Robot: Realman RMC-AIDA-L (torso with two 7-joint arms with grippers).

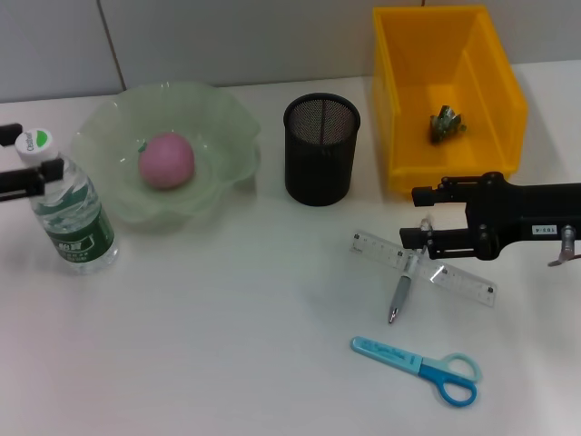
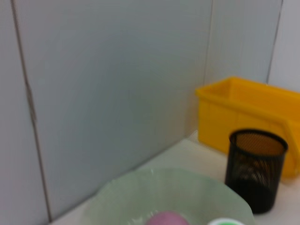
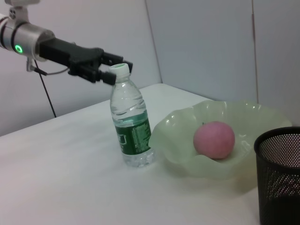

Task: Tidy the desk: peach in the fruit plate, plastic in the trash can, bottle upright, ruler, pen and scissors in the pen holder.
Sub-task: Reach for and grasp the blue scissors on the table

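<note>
Head view shows peach (image 1: 166,160) plated, bottle (image 1: 71,213) upright. Ruler (image 1: 425,267), pen (image 1: 402,292) and scissors (image 1: 419,366) remain. Right pincer (image 1: 423,216) hangs wide over the ruler; left pincer (image 1: 56,170) releases the bottle's neck.

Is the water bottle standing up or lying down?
Standing up. The bottle rests on its base, cap on top, with the left hand at its neck.

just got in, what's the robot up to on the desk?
Mid-tidy. The peach sits in the fruit plate, the plastic is in the yellow trash can, and the bottle stands upright with the left gripper at its neck. The right gripper hovers over the ruler and pen. The scissors lie on the table; the pen holder looks empty.
</note>
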